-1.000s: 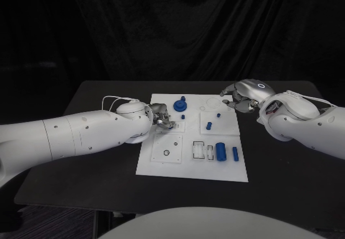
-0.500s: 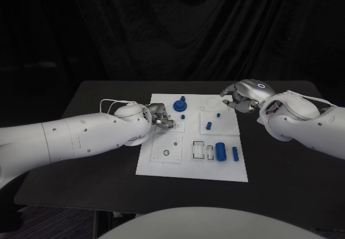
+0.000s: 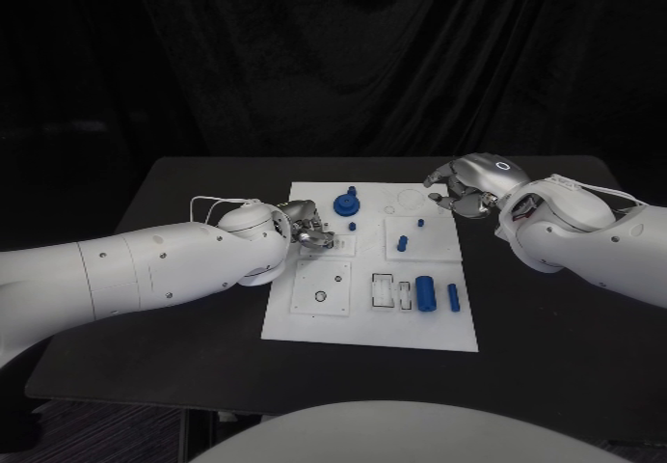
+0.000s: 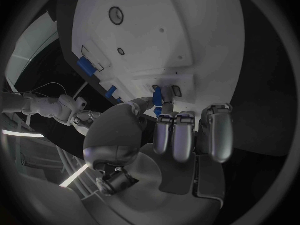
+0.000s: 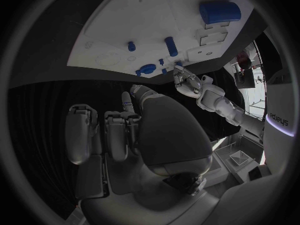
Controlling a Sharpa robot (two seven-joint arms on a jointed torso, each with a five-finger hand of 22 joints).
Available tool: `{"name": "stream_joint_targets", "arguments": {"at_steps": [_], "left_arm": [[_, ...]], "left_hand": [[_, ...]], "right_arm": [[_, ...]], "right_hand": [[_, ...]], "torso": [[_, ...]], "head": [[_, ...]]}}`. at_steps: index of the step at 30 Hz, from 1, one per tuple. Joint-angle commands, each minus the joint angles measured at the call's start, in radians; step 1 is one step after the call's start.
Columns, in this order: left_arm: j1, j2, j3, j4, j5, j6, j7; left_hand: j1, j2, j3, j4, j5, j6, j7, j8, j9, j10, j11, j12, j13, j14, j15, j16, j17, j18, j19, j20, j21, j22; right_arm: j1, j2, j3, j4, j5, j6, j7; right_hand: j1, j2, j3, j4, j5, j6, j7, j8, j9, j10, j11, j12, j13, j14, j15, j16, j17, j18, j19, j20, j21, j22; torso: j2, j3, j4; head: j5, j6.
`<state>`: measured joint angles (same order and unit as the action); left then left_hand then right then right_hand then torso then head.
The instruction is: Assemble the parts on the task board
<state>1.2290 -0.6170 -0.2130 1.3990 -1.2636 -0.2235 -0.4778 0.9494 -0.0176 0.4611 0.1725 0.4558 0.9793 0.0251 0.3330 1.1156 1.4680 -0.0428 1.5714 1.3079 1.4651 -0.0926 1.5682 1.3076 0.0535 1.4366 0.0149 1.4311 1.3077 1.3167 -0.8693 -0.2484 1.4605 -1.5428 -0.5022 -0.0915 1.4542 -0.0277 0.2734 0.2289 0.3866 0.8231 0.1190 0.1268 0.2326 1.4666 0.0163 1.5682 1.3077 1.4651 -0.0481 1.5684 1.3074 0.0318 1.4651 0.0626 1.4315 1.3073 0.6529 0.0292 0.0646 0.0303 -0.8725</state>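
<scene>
The white task board (image 3: pixel 364 320) lies mid-table. On it stand a round blue part with a peg (image 3: pixel 348 203), a small peg (image 3: pixel 403 243), a thick blue cylinder (image 3: pixel 427 292) and a slimmer one (image 3: pixel 455 297). My left hand (image 3: pixel 308 232) hovers low over the board's left side. In the left wrist view its thumb and fingertips (image 4: pixel 165 121) pinch a small blue piece (image 4: pixel 157 93) just above a small slot (image 4: pixel 176 90). My right hand (image 3: pixel 467 187) hangs at the board's far right corner, fingers (image 5: pixel 119 132) curled in with nothing seen in them.
The board (image 5: pixel 150 20) rests on a black table (image 3: pixel 195 318) with bare surface on both sides. Recessed slots (image 3: pixel 383 289) and a round hole (image 3: pixel 323 296) mark the board's near half. A white cable (image 3: pixel 211 198) loops off my left wrist.
My left hand has crept slightly toward the board's far left with the small piece. The right hand has stayed put.
</scene>
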Motion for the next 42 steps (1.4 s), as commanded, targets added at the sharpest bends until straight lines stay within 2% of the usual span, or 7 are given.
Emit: {"name": "stream_joint_targets", "arguments": {"at_steps": [1, 10, 33, 36, 38, 41, 42], "left_arm": [[-0.002, 0.002, 0.001, 0.001, 0.002, -0.017, 0.023], [-0.008, 0.009, 0.001, -0.007, 0.002, -0.012, 0.026], [-0.015, 0.02, 0.001, -0.016, 0.002, -0.014, 0.037], [-0.015, 0.021, 0.001, -0.017, 0.002, -0.011, 0.037], [-0.015, 0.021, 0.001, -0.018, 0.002, -0.009, 0.036], [-0.016, 0.021, 0.001, -0.02, 0.002, -0.005, 0.034], [-0.016, 0.021, 0.001, -0.02, 0.002, -0.004, 0.034]], "left_hand": [[-0.005, 0.001, 0.001, 0.007, 0.007, 0.0, 0.003, -0.003, 0.001, 0.103, -0.001, -0.001, 0.263, 0.106, -0.002, 0.003, 0.263, 0.002, -0.002, 0.003, -0.005, 0.06], [-0.006, 0.001, 0.0, 0.007, 0.007, 0.001, 0.003, -0.003, 0.001, 0.103, -0.001, -0.001, 0.263, 0.106, -0.002, 0.003, 0.263, 0.002, -0.002, 0.004, -0.005, 0.06], [-0.012, 0.003, -0.007, 0.012, -0.001, 0.002, 0.004, -0.005, 0.004, 0.103, 0.0, -0.001, 0.263, 0.106, -0.002, 0.003, 0.263, 0.002, -0.003, 0.004, -0.007, 0.059], [-0.022, 0.003, -0.031, 0.022, -0.016, 0.002, 0.005, -0.009, 0.007, 0.103, 0.001, -0.001, 0.263, 0.106, -0.001, 0.003, 0.263, 0.002, -0.004, 0.004, -0.008, 0.059], [-0.022, 0.007, -0.051, 0.027, -0.046, 0.004, 0.005, -0.014, 0.009, 0.103, 0.001, -0.001, 0.263, 0.106, -0.001, 0.003, 0.263, 0.002, -0.004, 0.005, -0.01, 0.059], [-0.022, 0.009, -0.059, 0.029, -0.058, 0.004, 0.006, -0.017, 0.01, 0.103, 0.001, -0.001, 0.263, 0.106, -0.001, 0.003, 0.263, 0.002, -0.004, 0.005, -0.011, 0.06], [-0.024, 0.009, -0.071, 0.034, -0.078, 0.004, 0.006, -0.021, 0.01, 0.103, 0.002, -0.001, 0.263, 0.106, 0.0, 0.003, 0.263, 0.003, -0.004, 0.005, -0.012, 0.06]], "right_arm": [[-0.003, 0.001, 0.001, 0.0, -0.003, 0.007, -0.02], [-0.003, 0.002, 0.001, -0.002, -0.003, 0.01, -0.022], [-0.005, 0.004, 0.001, -0.005, -0.003, 0.013, -0.026], [-0.005, 0.004, 0.001, -0.005, -0.003, 0.014, -0.027], [-0.005, 0.004, 0.001, -0.005, -0.003, 0.016, -0.028], [-0.005, 0.004, 0.001, -0.005, -0.003, 0.018, -0.029], [-0.006, 0.003, 0.001, -0.005, -0.003, 0.018, -0.029]], "right_hand": [[0.006, 0.0, 0.005, -0.001, 0.003, 0.006, 0.002, -0.003, -0.001, 0.104, 0.008, 0.003, 0.263, 0.106, 0.008, 0.002, 0.263, 0.007, 0.026, 0.006, -0.006, 0.211], [0.006, -0.001, 0.006, -0.002, 0.003, 0.005, 0.003, -0.004, -0.002, 0.104, 0.008, 0.003, 0.263, 0.106, 0.008, 0.002, 0.263, 0.008, 0.024, 0.007, -0.009, 0.21], [0.005, -0.002, 0.007, -0.003, 0.003, 0.004, 0.004, -0.005, -0.003, 0.104, 0.009, 0.003, 0.263, 0.106, 0.009, 0.002, 0.263, 0.009, 0.023, 0.007, -0.011, 0.209], [0.005, -0.002, 0.007, -0.003, 0.003, 0.004, 0.004, -0.005, -0.003, 0.104, 0.009, 0.003, 0.263, 0.106, 0.009, 0.002, 0.263, 0.009, 0.023, 0.007, -0.011, 0.209], [0.005, -0.002, 0.007, -0.003, 0.003, 0.004, 0.004, -0.005, -0.003, 0.104, 0.009, 0.003, 0.263, 0.106, 0.009, 0.002, 0.263, 0.009, 0.023, 0.007, -0.011, 0.209], [0.005, -0.002, 0.007, -0.003, 0.003, 0.004, 0.004, -0.005, -0.003, 0.104, 0.009, 0.003, 0.263, 0.106, 0.009, 0.002, 0.263, 0.009, 0.023, 0.007, -0.011, 0.209], [0.005, -0.002, 0.007, -0.003, 0.003, 0.004, 0.004, -0.005, -0.003, 0.104, 0.009, 0.003, 0.263, 0.106, 0.009, 0.002, 0.263, 0.009, 0.023, 0.007, -0.011, 0.209]], "torso": [[0.0, -0.0007, -0.0012], [0.0, -0.0008, 0.0], [0.0, -0.0001, 0.0002], [0.0, 0.0001, 0.0007], [0.0, 0.0001, 0.0], [0.0, -0.0001, 0.0], [0.0, -0.0002, 0.0002]], "head": [[0.001, 0.0], [-0.003, 0.0], [0.001, 0.0], [0.001, 0.0], [0.002, 0.0], [0.003, 0.0], [0.003, 0.0]]}}
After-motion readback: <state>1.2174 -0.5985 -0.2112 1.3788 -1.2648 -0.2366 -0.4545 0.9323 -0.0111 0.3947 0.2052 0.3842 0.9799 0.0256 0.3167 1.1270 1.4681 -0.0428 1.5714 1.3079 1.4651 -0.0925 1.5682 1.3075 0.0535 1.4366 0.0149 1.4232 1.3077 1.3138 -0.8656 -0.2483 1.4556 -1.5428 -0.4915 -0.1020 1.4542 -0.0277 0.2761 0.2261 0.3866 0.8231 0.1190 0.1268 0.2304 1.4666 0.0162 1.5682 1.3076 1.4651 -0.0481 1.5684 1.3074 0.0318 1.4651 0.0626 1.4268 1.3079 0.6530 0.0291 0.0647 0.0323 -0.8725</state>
